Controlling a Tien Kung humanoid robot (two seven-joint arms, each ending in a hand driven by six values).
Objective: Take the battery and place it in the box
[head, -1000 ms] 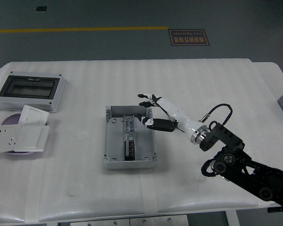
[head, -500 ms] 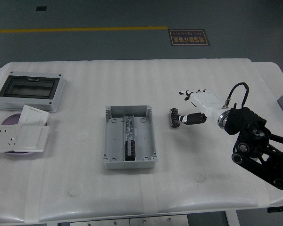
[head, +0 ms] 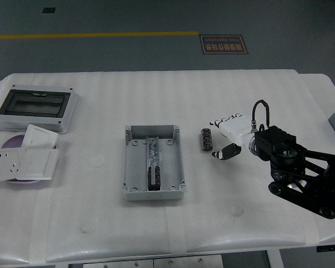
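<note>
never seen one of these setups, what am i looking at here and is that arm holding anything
This is a single picture from a camera high on a humanoid robot, looking down over a white table. The black arm entering from the right ends in a white five-fingered right hand. Its fingers are spread just right of a small dark battery lying on the table, and it holds nothing. The left arm is out of view.

In the middle sits an open grey box, where the battery is meant to go; something dark already lies in its centre channel. At the far left are a grey enclosure with a dark window and some white switch plates.
</note>
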